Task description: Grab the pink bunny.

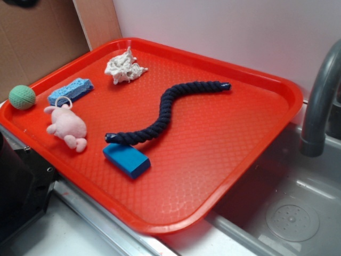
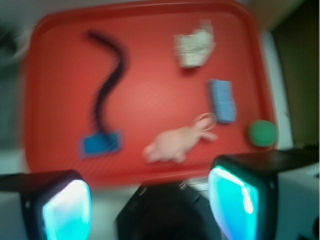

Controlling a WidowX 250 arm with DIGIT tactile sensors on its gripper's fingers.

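On the red tray (image 1: 256, 154), the green ball (image 1: 22, 97) sits at the rim at nine o'clock; the pink bunny (image 1: 67, 127) lies just inside at eight, a light blue sponge (image 1: 71, 90) beside it at its twelve. The dark rope (image 1: 165, 113) crosses the middle; in the wrist view the hand (image 2: 150, 205) hangs spread and empty, well short of the bunny.

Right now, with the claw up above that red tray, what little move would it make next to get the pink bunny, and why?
Probably a short move forward and down toward the pink bunny. In the wrist view the gripper is open and empty, near the tray's edge, with the bunny just ahead. Nothing covers it; the green ball and light blue sponge lie close by, so it should descend squarely over the bunny.
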